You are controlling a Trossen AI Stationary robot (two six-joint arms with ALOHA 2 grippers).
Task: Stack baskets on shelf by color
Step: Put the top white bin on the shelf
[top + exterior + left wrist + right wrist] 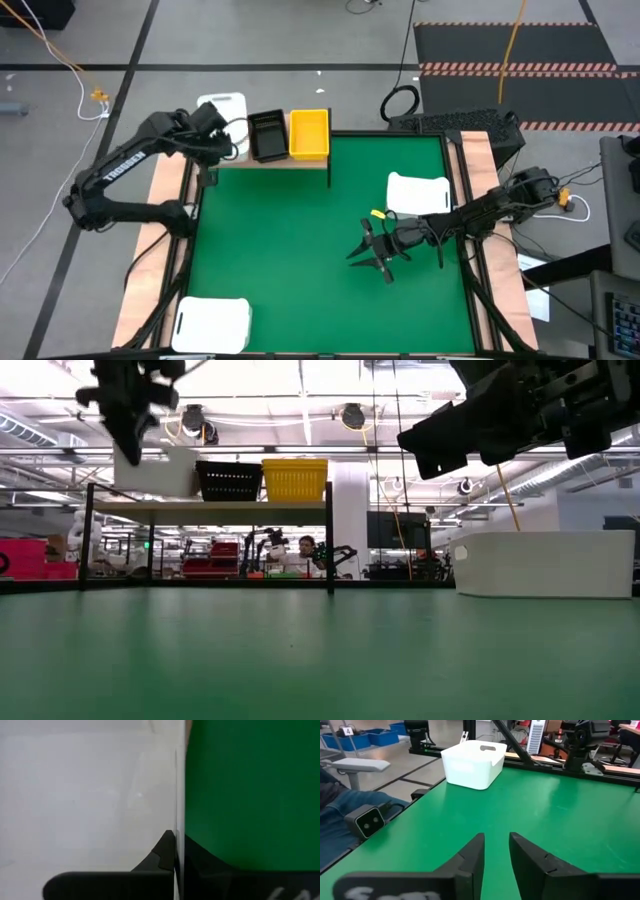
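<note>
The light-wood shelf (300, 160) stands at the mat's far left. Three baskets are on it in a row: white (225, 103), black (266, 134) and yellow (309, 133). My left gripper (213, 138) comes down over the white one at the shelf's left end (155, 472) and is shut on its wall. A second white basket (418, 193) rests on the mat at the right, and a third (212, 325) at the near left. My right gripper (372, 250) hovers open over the mat's middle right, with nothing between its fingers (470, 857). My left gripper pinches the thin upper wall (176, 820) of the white basket on the side toward the mat, one finger inside the basket and one outside. The fingers come from above, pointing steeply down. The basket is level at the shelf's left end; I cannot tell whether its bottom rests on the shelf.
Bare green mat (290, 250) lies between the shelf and the near edge. Wooden strips (480, 180) border the mat on both sides. A small camera box (365, 822) sits at the table's near edge, with a person's leg beside it.
</note>
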